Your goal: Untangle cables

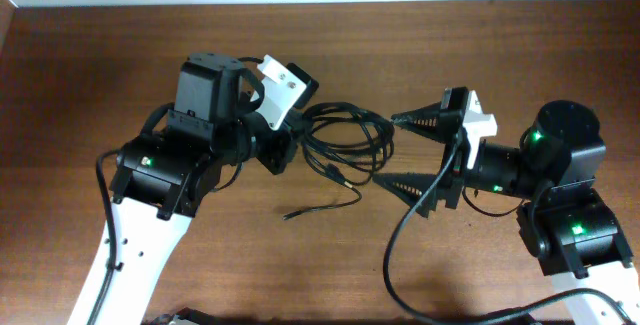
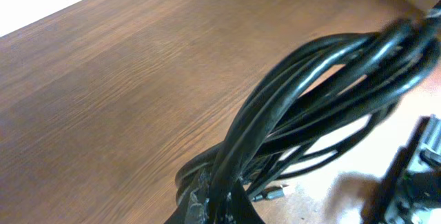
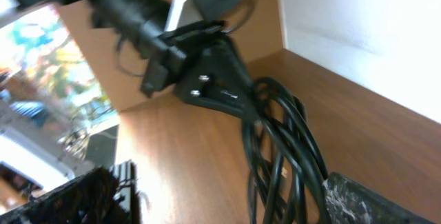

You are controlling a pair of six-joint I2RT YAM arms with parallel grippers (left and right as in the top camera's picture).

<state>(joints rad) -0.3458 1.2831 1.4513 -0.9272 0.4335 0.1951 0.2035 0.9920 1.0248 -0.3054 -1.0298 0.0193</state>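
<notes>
Visibly, one looped bunch of cables (image 1: 345,137), one loose end trailing from it.

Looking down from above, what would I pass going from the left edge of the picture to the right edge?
left arm → left gripper, shut on the cables → cables in a looped bundle → right gripper, open → right arm

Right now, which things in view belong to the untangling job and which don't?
Job: cables, bunched, held by left gripper; right gripper, open beside them.
Not job: table; right arm's own thick wire.
</notes>
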